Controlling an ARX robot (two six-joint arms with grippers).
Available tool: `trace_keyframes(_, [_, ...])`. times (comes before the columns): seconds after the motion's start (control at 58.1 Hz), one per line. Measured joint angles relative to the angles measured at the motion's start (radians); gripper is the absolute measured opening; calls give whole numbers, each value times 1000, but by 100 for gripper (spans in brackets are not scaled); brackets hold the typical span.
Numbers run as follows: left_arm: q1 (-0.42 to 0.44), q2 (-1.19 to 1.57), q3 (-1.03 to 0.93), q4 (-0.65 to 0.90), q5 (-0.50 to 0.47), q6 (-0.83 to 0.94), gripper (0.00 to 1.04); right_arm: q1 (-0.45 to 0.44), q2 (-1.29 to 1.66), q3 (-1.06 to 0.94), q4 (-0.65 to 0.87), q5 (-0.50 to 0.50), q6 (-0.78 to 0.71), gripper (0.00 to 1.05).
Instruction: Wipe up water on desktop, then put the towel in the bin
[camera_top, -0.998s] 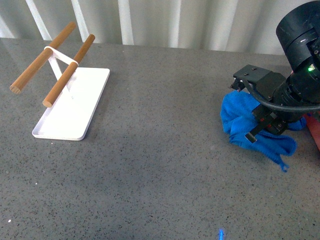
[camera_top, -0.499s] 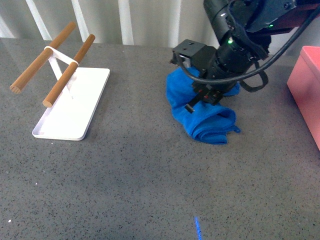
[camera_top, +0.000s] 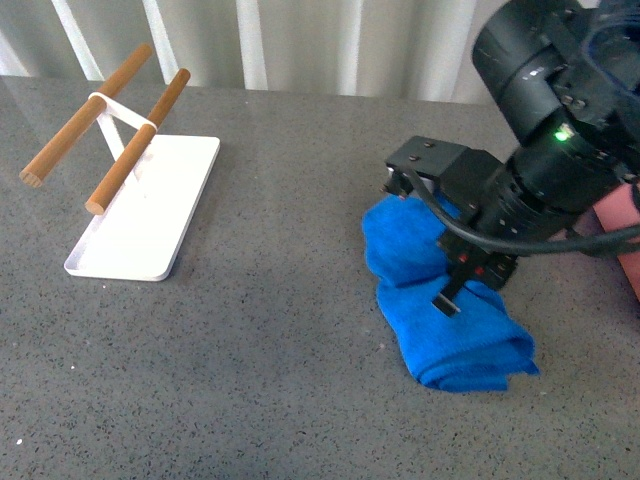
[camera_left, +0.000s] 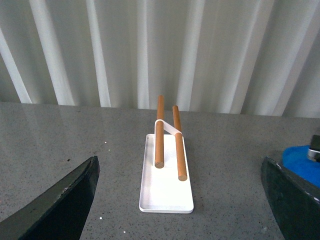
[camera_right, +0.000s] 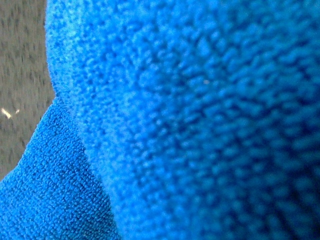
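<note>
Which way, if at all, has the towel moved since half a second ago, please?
Yes. The towel has slid rightward, away from the white tray, and nearer the camera.

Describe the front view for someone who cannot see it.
A black robot arm's pincer rests on a bunched blue towel on a speckled grey desktop. A white tray with two wooden rods sits at left; a pink bin peeks out at right.
</note>
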Motion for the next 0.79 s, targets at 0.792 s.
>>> trace_keyframes(0.792, [0, 0, 0, 0, 0, 0, 98, -264, -251, 565, -518, 287, 391, 4])
